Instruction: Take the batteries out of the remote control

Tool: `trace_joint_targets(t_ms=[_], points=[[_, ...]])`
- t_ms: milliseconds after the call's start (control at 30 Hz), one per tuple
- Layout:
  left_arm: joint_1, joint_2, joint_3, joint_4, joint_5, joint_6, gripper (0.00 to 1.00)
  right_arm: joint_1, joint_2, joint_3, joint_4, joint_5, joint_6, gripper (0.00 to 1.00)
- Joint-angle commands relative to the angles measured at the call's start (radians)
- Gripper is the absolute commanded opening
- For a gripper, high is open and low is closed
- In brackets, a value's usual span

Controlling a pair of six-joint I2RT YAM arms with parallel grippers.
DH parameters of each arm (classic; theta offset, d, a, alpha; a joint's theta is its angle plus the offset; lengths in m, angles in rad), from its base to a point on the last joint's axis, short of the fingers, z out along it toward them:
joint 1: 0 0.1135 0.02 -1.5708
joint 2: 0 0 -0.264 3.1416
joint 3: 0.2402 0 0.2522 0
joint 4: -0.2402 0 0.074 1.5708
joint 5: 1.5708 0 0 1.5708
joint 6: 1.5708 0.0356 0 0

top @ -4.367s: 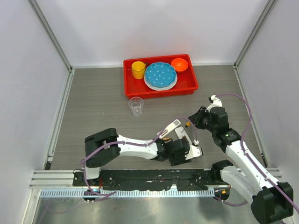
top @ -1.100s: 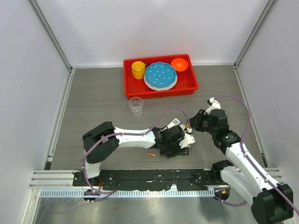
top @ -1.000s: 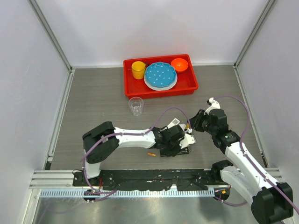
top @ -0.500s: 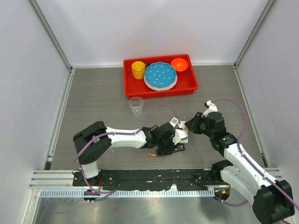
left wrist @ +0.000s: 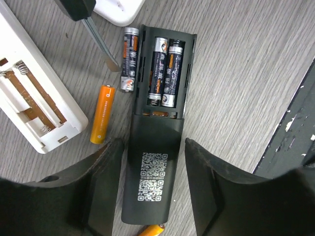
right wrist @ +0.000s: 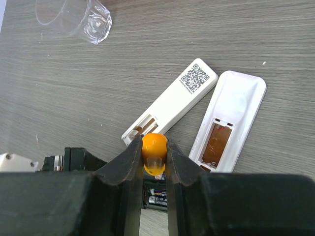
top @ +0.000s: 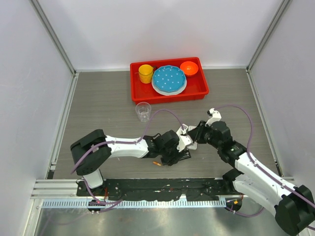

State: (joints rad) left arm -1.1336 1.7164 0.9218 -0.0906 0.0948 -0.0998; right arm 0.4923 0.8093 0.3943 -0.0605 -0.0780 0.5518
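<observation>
Black remote (left wrist: pixel 152 196) lies inside my released left pincer (left wrist: pixel 153 143); right pincer (right wrist: pixel 154 143) clenches the screwdriver (right wrist: pixel 154 147). Those batteries (left wrist: pixel 165 73) look light, slick, rigid: lever one end.

An orange battery (left wrist: pixel 150 230) is getting cut off by the left wrist view's bottom edge, the white remote (left wrist: pixel 34 113) by its left. The right gripper (right wrist: pixel 153 141) is covering most of the screwdriver (right wrist: pixel 154 147) and black remote (right wrist: pixel 155 184).

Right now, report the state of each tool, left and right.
Left tool: open, straddling the black remote.
Right tool: closed on the orange-handled screwdriver.
</observation>
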Motion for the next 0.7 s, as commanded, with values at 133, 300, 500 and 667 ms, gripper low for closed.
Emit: trace_joint_targets(t_ms=[133, 300, 500, 667], points=[[0.009, 0.006, -0.024, -0.028, 0.098, -0.003, 0.62, 0.032, -0.14, -0.014, -0.044, 0.194, 0.003, 0.01], [0.008, 0.014, -0.023, -0.029, 0.158, 0.0, 0.61, 0.034, -0.176, -0.025, -0.11, 0.218, 0.014, 0.01], [0.006, 0.017, -0.032, -0.028, 0.166, -0.005, 0.37, 0.034, -0.185, -0.034, -0.14, 0.207, 0.013, 0.01], [0.008, 0.026, -0.043, -0.023, 0.152, -0.011, 0.28, 0.035, -0.191, -0.035, -0.151, 0.204, 0.008, 0.01]])
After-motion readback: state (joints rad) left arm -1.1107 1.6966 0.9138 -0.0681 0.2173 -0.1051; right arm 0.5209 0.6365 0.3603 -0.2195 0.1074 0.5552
